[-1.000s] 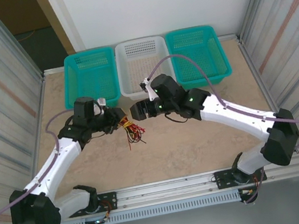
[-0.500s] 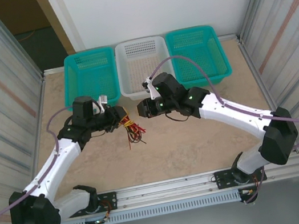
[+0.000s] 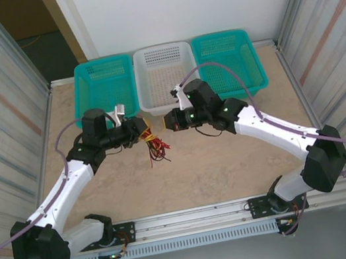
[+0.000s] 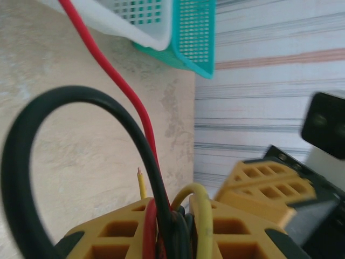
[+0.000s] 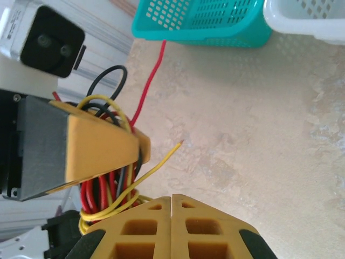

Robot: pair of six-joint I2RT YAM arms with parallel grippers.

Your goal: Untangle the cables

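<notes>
The cables (image 3: 156,147) are a tangled bunch of thin red, black and yellow wires hanging over the table's middle. My left gripper (image 3: 140,132) is shut on the bunch; in the left wrist view red, black and yellow wires (image 4: 161,216) are pinched between its yellow fingers (image 4: 108,237). My right gripper (image 3: 167,122) faces it from the right, close to the bunch. In the right wrist view its jaws (image 5: 171,200) are shut, pads together. A yellow wire (image 5: 156,162) runs past their left side and loops underneath; I cannot tell whether it is pinched.
Three baskets stand in a row at the back: teal (image 3: 102,61), white (image 3: 160,48) and teal (image 3: 220,35). The white basket's front wall is just behind both grippers. Ribbed metal walls close in the left and right sides.
My right gripper has shut and drifted a little right. The left gripper and the bunch shifted slightly backward.
</notes>
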